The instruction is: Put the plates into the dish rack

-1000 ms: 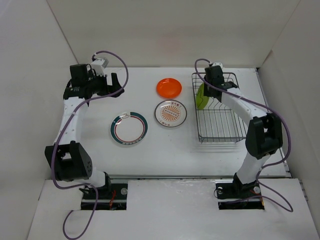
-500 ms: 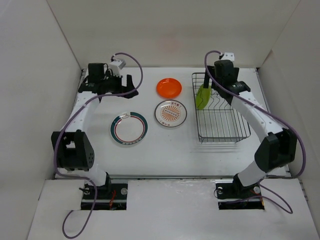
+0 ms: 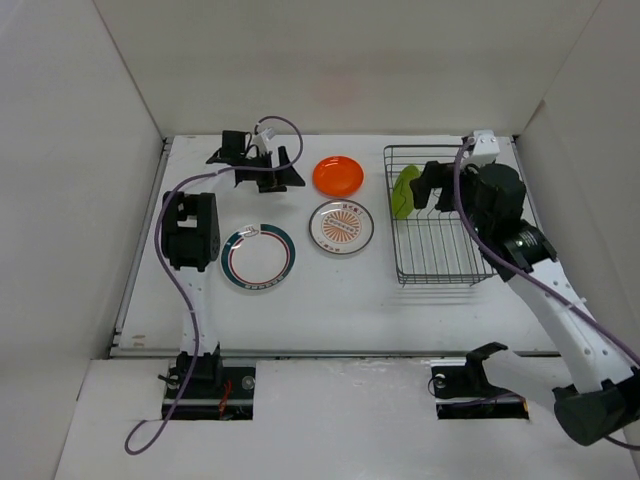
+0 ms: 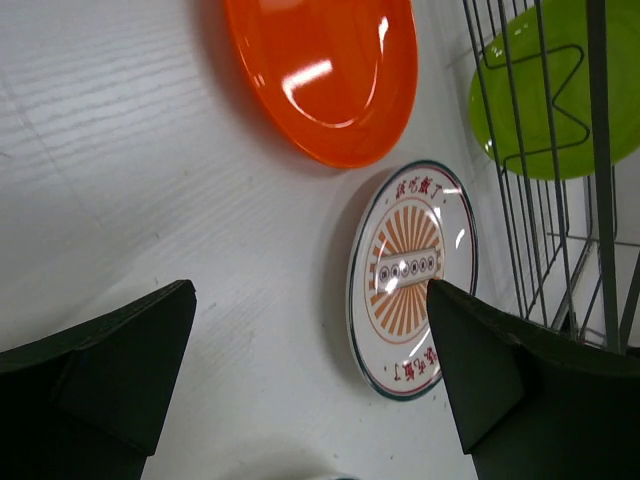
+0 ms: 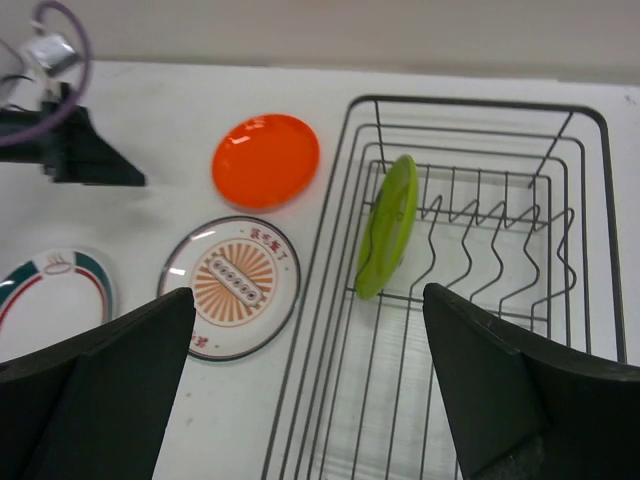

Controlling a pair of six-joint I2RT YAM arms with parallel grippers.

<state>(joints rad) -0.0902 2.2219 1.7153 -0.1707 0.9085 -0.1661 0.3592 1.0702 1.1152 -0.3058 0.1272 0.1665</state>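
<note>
Toward the 12 o'clock side of the table [image 3: 330,310], the left arm rises steeply from its base, folds at the elbow and reaches far. The left gripper [image 4: 310,295] points to 3 o'clock, its fingers spread wide and holding nothing. The orange plate [image 3: 338,175] lies just at 3 o'clock of it. The sunburst plate [image 3: 341,227] lies near, at 6 o'clock of the orange one, and the ringed plate [image 3: 258,257] at 8 o'clock of the sunburst one.

The right arm bends in from 4 o'clock. The right gripper [image 5: 308,292] hangs above the dish rack [image 3: 440,262] facing 9 o'clock, fingers likewise spread and holding nothing. The lime green plate [image 3: 404,192] stands on edge among the prongs at the rack's 11 o'clock corner. The rack's 9 o'clock wall runs just beside the sunburst plate, not touching it. Bare table lies between the plates and the 6 o'clock edge.
</note>
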